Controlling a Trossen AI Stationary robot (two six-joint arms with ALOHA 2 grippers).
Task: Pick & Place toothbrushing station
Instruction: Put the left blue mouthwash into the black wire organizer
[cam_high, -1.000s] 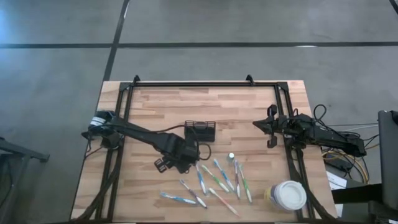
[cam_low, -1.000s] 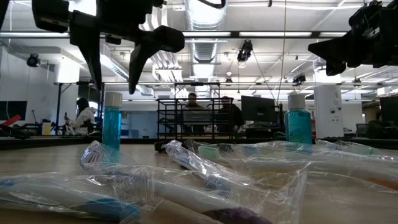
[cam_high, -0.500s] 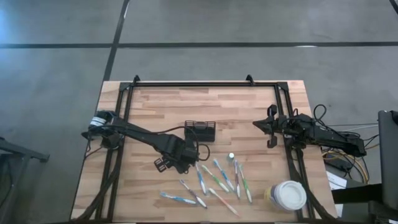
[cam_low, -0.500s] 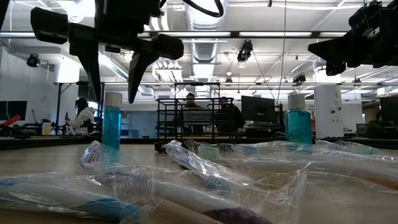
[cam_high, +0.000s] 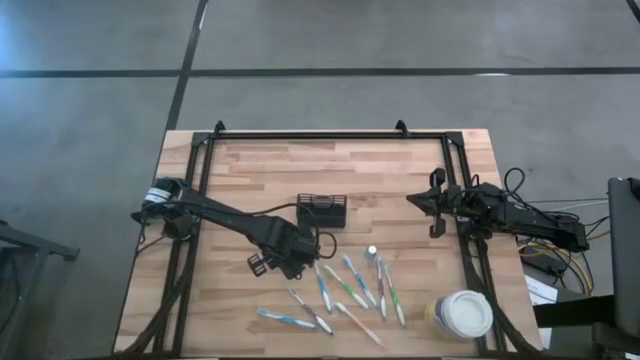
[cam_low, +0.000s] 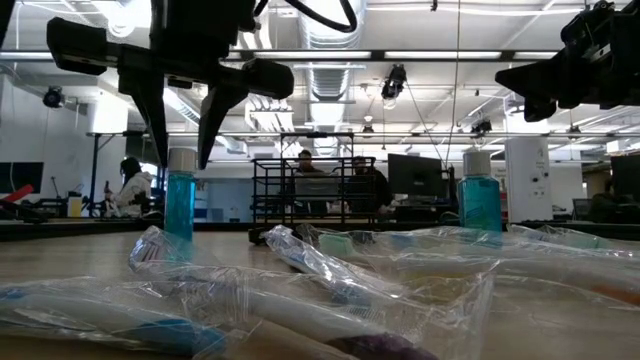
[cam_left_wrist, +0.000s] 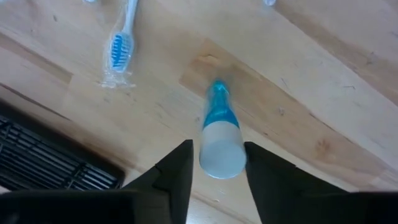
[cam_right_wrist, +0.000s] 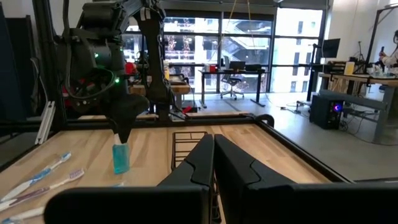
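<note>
The black wire-mesh caddy (cam_high: 322, 210) stands on its base mid-table; it also shows in the low view (cam_low: 300, 190). My left gripper (cam_low: 182, 155) points down, open, over a small blue bottle with a white cap (cam_left_wrist: 221, 146) that stands upright on the wood. Its fingers stand on either side of the cap; I see no touch. In the high view the left gripper (cam_high: 278, 265) hides this bottle. My right gripper (cam_high: 412, 200) waits shut near the table's right edge, clear of everything.
A second blue bottle (cam_high: 372, 252) stands right of the left gripper. Several wrapped toothbrushes (cam_high: 340, 292) lie toward the near edge. A round white-lidded tub (cam_high: 462, 315) sits at the near right corner. Bare wood lies beyond the caddy.
My left gripper has come down a little toward the blue bottle's cap, closing partway.
</note>
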